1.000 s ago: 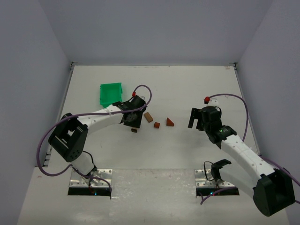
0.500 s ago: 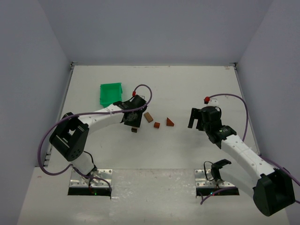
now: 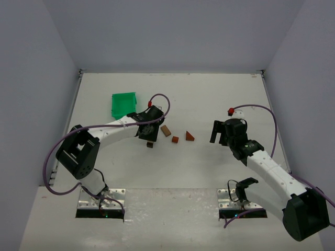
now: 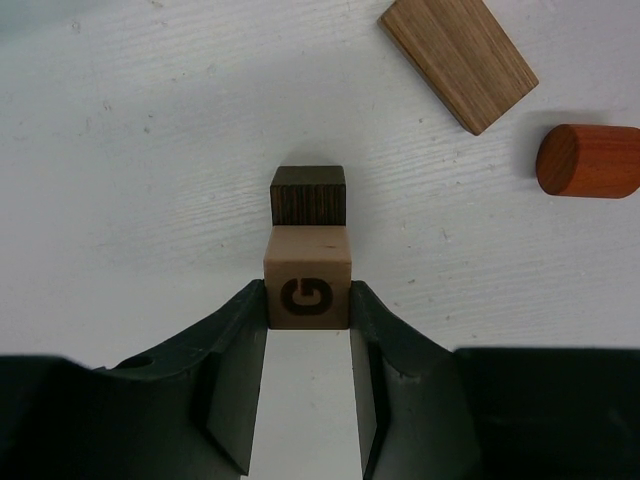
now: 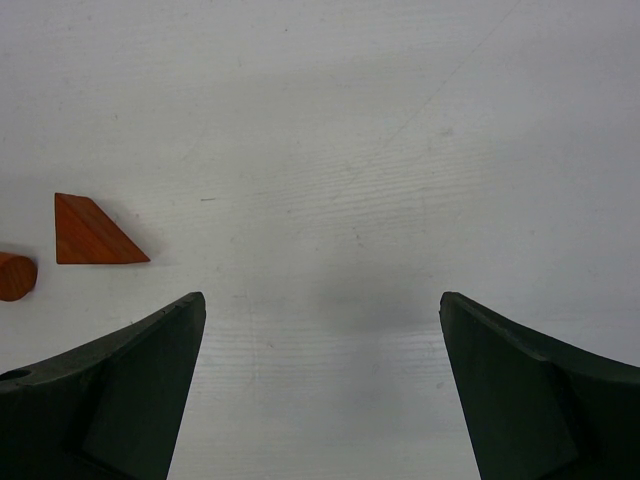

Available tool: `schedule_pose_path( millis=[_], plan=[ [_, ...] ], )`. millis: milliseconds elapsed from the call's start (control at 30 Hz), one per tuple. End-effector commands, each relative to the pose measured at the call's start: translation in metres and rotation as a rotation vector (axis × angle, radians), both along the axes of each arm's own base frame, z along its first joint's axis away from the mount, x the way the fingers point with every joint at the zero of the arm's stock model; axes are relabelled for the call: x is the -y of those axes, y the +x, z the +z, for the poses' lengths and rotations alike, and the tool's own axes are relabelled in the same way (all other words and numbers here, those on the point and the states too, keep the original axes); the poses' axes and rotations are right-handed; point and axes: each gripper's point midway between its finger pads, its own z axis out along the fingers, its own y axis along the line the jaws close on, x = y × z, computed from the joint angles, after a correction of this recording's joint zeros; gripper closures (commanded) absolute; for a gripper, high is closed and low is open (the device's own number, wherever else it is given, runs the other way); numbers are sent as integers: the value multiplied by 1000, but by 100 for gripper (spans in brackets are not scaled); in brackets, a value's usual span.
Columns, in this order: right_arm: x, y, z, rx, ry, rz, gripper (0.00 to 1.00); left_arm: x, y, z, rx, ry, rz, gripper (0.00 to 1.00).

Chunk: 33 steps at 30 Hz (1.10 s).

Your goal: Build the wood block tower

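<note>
The left pincer (image 4: 308, 305) clamps the tan cube (image 4: 308, 285); the dark cube (image 4: 308, 195) lies straight ahead, just past it. The right pincer (image 5: 320, 305) gapes wide, well apart.

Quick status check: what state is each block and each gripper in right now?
left gripper, shut on the tan G cube.
tan G cube, gripped, right by the dark cube; contact unclear.
dark cube, free, ungripped.
tan bar, lying flat, free.
reddish cylinder, on its side, free.
reddish wedge, lying flat, free.
right gripper, open, empty.
</note>
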Motion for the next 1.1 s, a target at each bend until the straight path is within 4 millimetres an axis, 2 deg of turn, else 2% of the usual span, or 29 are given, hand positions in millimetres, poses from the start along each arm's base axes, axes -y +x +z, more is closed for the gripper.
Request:
schedule_pose_path(
  millis=[0,133,433,533,600,667,833,967,1000,1067],
  plan=[
    [-2,14,20,59,8,-5,1,6,5,8,19,-31,11,65],
    [-2,14,19,55,6,-3,1,7,4,9,15,-39,6,49],
    [-2,14,19,55,7,-2,1,11,7,13,22,-54,4,40],
    [-2,14,19,55,7,-2,1,17,13,26,49,-85,8,27],
    [-2,14,18,55,5,-3,1,22,16,38,70,-113,10,8],
    [-1,14,19,58,2,-8,1,30,24,59,119,-158,16,0],
    [1,14,19,57,-1,-18,1,53,43,98,197,-253,61,0],
    [2,13,20,62,-4,-24,1,71,46,101,184,-254,121,0],
    [3,12,20,59,-3,-29,1,70,47,103,185,-246,162,0],
    [6,11,21,63,-10,-41,1,67,52,94,178,-208,235,0]
  ],
)
